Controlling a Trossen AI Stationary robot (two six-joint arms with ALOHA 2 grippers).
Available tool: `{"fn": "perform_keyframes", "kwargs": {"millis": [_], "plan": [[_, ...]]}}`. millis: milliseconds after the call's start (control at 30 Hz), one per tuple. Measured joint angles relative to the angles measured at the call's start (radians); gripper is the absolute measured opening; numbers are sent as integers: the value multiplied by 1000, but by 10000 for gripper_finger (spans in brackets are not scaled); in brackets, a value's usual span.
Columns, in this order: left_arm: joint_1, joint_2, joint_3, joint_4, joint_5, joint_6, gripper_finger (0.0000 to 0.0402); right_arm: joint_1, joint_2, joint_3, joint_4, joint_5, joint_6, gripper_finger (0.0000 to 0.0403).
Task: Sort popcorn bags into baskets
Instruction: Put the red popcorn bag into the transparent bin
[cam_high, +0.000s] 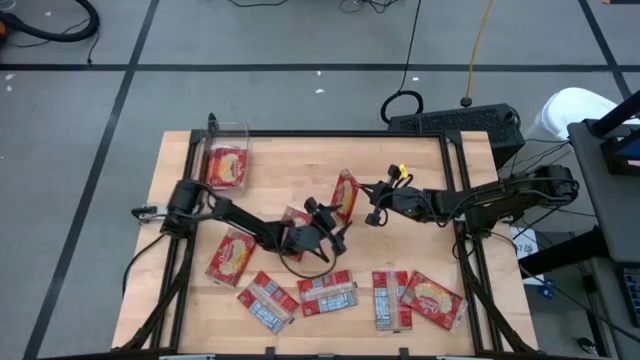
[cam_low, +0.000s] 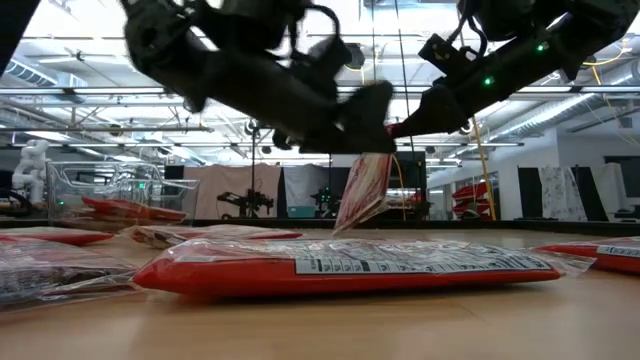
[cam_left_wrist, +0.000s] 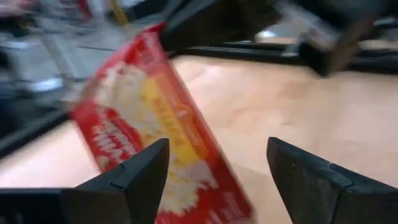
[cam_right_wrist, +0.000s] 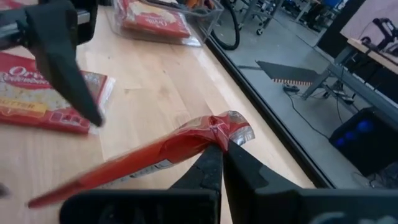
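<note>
Handover at frame centre: right gripper (cam_high: 372, 212) jaws clenched on the upright popcorn bag's (cam_high: 345, 195) crimped corner, left gripper (cam_high: 325, 232) jaws released beside it; so thin a pinch risks slipping, dropping the bag short of the clear basket (cam_high: 226, 160) at upper left.

Grey floor (cam_high: 300, 40) with dark lines surrounds the wooden table (cam_high: 420, 245); bright ceiling lights (cam_low: 90, 110).
</note>
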Motion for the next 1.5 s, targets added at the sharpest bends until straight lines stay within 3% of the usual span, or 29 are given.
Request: {"fn": "perform_keyframes", "kwargs": {"millis": [133,300,500,800,1133,1300,1500], "plan": [[-3,50,91,-37,-127,52,305,-1,0,0,-8,0,8,0],[25,88,134,-86,-126,40,333,-1,0,0,-9,-5,28,0],[61,106,133,-117,-109,-49,324,0,0,0,-14,-8,59,0],[95,105,133,-138,-108,16,239,9,0,0,-43,-11,106,0],[72,104,131,-141,-117,195,29,31,-38,-1,-117,-89,149,0],[50,63,131,-168,-108,252,33,44,-127,-1,-196,-99,176,23],[25,-73,131,-286,-73,309,36,61,-311,-1,-380,-90,144,110]]}}
